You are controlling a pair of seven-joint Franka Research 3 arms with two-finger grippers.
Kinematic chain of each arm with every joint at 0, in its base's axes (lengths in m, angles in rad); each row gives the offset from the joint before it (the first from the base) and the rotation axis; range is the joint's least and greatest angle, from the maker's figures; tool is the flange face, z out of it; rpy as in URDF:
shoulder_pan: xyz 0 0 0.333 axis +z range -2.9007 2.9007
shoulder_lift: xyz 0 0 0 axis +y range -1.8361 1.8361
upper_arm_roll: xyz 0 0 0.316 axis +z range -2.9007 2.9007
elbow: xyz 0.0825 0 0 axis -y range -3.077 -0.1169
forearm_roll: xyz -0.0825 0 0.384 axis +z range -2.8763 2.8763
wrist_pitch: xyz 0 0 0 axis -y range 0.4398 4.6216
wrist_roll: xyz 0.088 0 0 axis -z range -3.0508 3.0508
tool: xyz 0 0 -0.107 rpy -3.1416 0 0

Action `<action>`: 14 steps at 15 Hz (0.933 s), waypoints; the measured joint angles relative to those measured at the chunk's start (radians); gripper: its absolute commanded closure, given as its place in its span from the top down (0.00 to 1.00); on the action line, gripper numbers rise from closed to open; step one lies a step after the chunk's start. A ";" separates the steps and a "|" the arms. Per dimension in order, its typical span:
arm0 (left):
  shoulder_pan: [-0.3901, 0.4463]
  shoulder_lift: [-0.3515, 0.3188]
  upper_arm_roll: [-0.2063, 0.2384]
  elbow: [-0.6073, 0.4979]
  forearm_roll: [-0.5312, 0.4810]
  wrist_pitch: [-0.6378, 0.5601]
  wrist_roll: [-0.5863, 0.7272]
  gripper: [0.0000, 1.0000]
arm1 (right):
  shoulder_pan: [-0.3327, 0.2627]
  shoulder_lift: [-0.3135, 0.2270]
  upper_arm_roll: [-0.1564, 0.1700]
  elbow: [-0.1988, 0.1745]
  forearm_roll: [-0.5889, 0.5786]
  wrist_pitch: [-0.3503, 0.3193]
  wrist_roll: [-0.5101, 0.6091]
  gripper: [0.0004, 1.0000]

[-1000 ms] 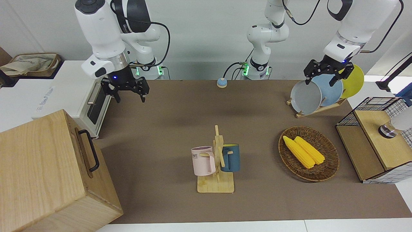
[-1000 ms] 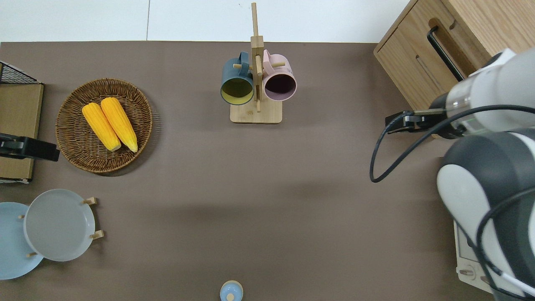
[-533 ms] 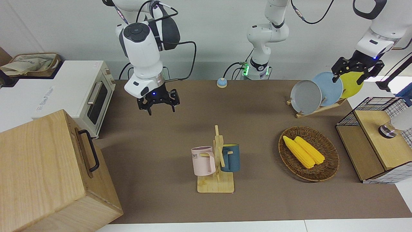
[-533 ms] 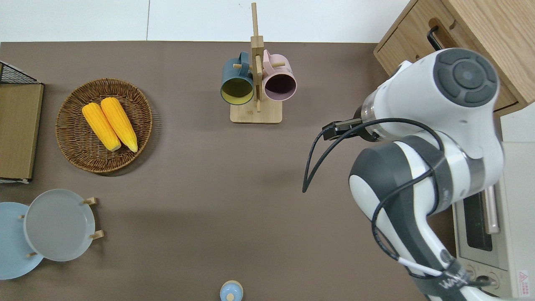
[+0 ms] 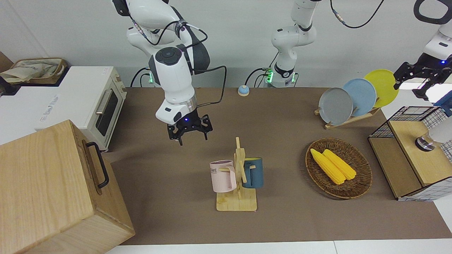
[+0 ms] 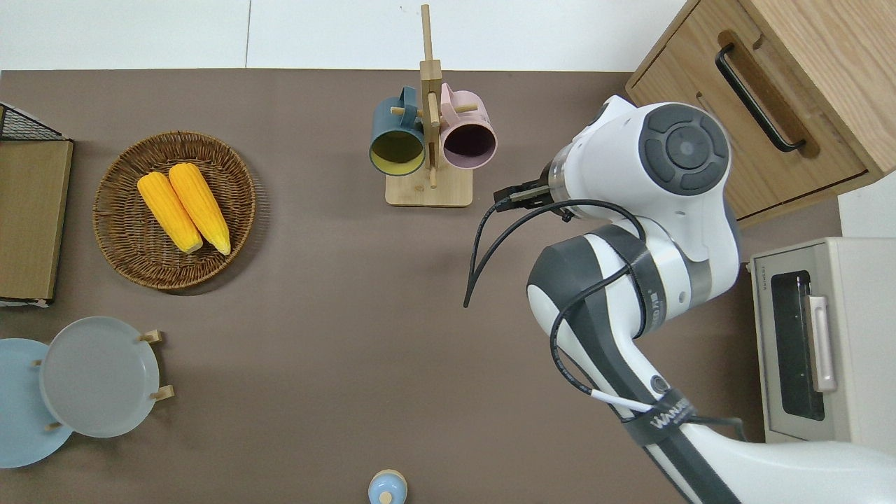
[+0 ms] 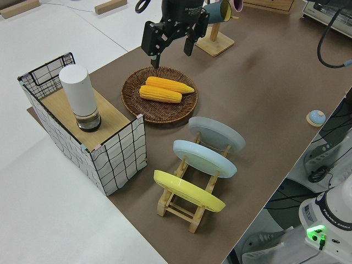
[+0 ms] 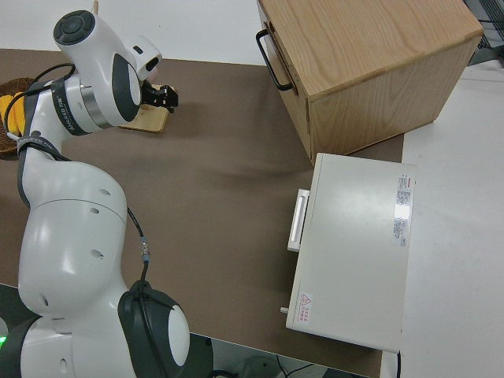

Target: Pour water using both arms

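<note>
Both grippers empty, cups on their rack.
Right gripper [image 5: 188, 131] open, hovering beside the pink cup [image 5: 222, 176], probably lining up a grasp; left gripper [image 5: 420, 74] open near the water bottle [image 7: 80, 98].

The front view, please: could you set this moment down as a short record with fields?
right gripper: open, empty, over the bare table beside the mug rack
left gripper: open, empty, raised at the left arm's end of the table
mug rack: pink mug and blue mug hang on it
white cylinder: upright on the wire crate
basket: two corn cobs
task progress: nothing grasped yet
</note>
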 measured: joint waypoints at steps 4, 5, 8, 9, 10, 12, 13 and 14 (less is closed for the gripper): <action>0.075 0.023 0.001 0.003 -0.005 0.050 0.106 0.99 | 0.029 0.034 0.000 0.001 -0.061 0.102 -0.004 0.99; 0.087 0.028 0.001 0.003 -0.005 0.070 0.124 0.99 | 0.036 0.045 0.000 0.002 -0.107 0.145 -0.004 0.99; 0.130 0.052 0.001 0.004 -0.047 0.126 0.168 0.99 | 0.042 0.089 0.000 0.007 -0.195 0.260 -0.004 0.96; 0.148 0.063 0.002 0.004 -0.077 0.151 0.177 0.99 | 0.041 0.106 -0.001 0.013 -0.204 0.285 -0.004 0.93; 0.164 0.072 0.001 0.004 -0.109 0.174 0.180 0.99 | 0.041 0.120 -0.001 0.021 -0.208 0.298 -0.004 0.88; 0.194 0.091 0.001 0.004 -0.194 0.222 0.184 0.99 | 0.041 0.141 -0.001 0.043 -0.214 0.317 -0.005 0.76; 0.205 0.100 0.001 0.004 -0.239 0.247 0.185 0.99 | 0.042 0.152 -0.001 0.056 -0.221 0.327 -0.006 0.67; 0.214 0.109 0.001 0.004 -0.284 0.273 0.185 1.00 | 0.042 0.163 -0.001 0.072 -0.230 0.336 -0.006 0.58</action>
